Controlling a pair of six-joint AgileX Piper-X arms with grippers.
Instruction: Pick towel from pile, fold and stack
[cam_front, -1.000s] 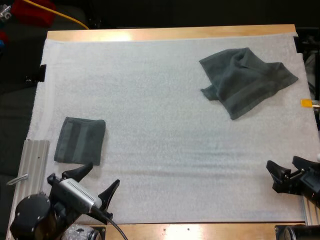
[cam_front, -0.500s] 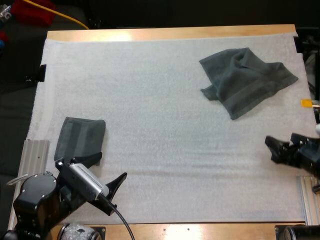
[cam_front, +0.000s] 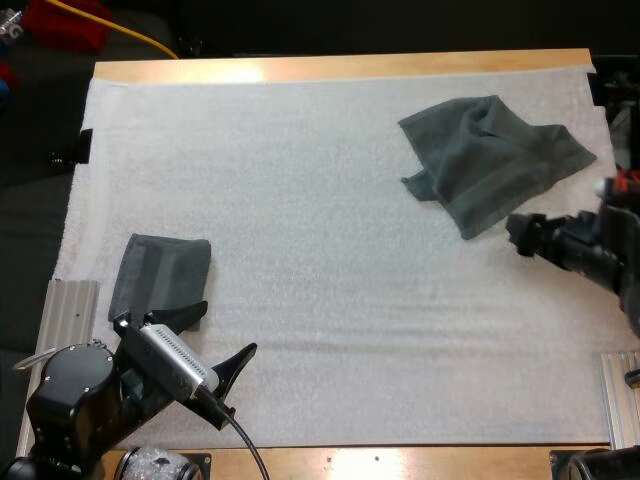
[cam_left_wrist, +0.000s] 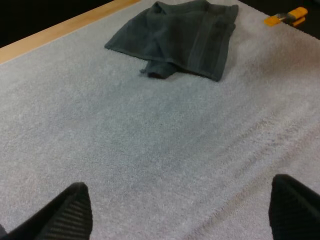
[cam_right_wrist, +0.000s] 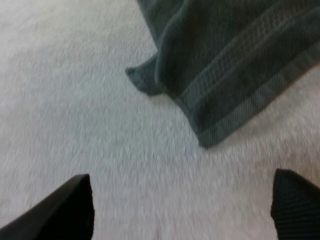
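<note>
1. Crumpled towel (cam_front: 495, 160), high view: it lies at the far right of the mat (cam_front: 320, 230), and its shape and place are unchanged over the last second. The folded towel (cam_front: 160, 280) at the near left is also unmoved.
2. High view, arms: the right gripper (cam_front: 518, 236) has travelled from the mat's near right edge up to just beside the crumpled towel's near corner, and it looks short of contact. The left gripper (cam_front: 222, 332) hangs just near-side of the folded towel with its jaws wide. It shows no shift in the last half second.
3. Left wrist view: both fingers (cam_left_wrist: 75, 210) stand wide apart over bare mat, with nothing between them. The crumpled towel lies well apart, across the mat.
4. Right wrist view: the fingers (cam_right_wrist: 70, 205) are spread wide and clear of the cloth. The crumpled towel's hemmed corner (cam_right_wrist: 205, 140) lies just ahead, roughly centred between them.
5. Reading: the change is the right arm's approach, so the pick of the next towel is beginning and the grasp is not yet made. The next move likely calls for a descent onto that corner or hem. The fold and stack remain to be done.
</note>
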